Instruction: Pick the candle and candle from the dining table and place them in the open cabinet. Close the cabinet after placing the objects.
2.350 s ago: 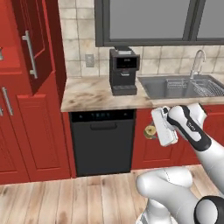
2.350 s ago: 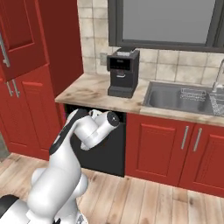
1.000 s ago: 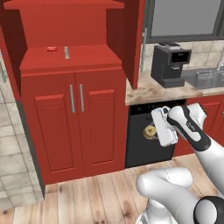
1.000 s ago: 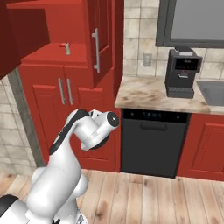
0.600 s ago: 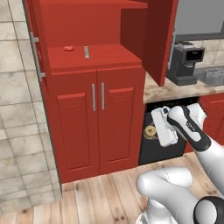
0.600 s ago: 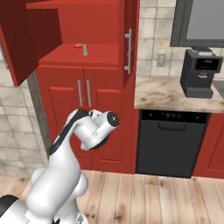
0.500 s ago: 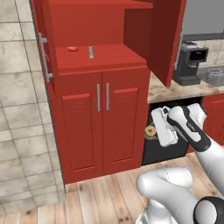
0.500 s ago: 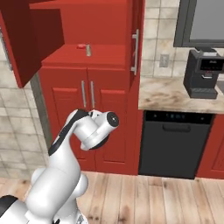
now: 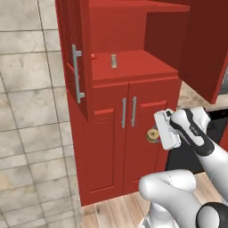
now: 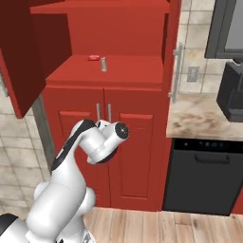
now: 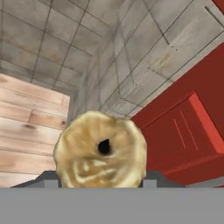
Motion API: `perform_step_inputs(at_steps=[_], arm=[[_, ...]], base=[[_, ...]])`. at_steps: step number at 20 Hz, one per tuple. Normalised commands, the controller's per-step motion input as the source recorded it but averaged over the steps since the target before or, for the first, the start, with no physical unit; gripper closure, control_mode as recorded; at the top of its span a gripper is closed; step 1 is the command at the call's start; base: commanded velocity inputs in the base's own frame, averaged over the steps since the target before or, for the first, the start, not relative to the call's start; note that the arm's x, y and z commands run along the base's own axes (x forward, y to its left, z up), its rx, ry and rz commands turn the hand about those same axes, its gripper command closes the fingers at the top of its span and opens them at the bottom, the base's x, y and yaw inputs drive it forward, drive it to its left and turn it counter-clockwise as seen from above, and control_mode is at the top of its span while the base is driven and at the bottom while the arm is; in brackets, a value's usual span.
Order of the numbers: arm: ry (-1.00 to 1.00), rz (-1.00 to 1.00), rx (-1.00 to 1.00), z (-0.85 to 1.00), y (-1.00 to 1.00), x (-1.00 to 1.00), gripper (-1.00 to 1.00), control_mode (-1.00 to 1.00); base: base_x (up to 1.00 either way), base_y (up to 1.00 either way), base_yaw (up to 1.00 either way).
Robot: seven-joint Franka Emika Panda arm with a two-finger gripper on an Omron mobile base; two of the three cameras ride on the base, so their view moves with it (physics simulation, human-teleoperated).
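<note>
Left base view: open cabinet (image 9: 133,67) shelf holds upright grey candle (image 9: 114,61).

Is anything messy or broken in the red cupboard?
Nothing stands out. The slim grey candle stands upright on the tall red cabinet's shelf beside a small flat red item; both doors hang open.
</note>
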Motion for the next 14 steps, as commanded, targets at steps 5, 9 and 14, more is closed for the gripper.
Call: perform_step_inputs(at_steps=[5, 9, 14], arm=[[0.00, 0.00, 0.00, 0.00, 0.00, 0.00, 1.00, 1.00], [0.00, 0.00, 0.00, 0.00, 0.00, 0.00, 1.00, 1.00], [0.00, 0.00, 0.00, 0.00, 0.00, 0.00, 1.00, 1.00]], base=[[0.86, 0.22, 0.00], [0.53, 0.07, 0.00], [0.08, -0.05, 0.00]])
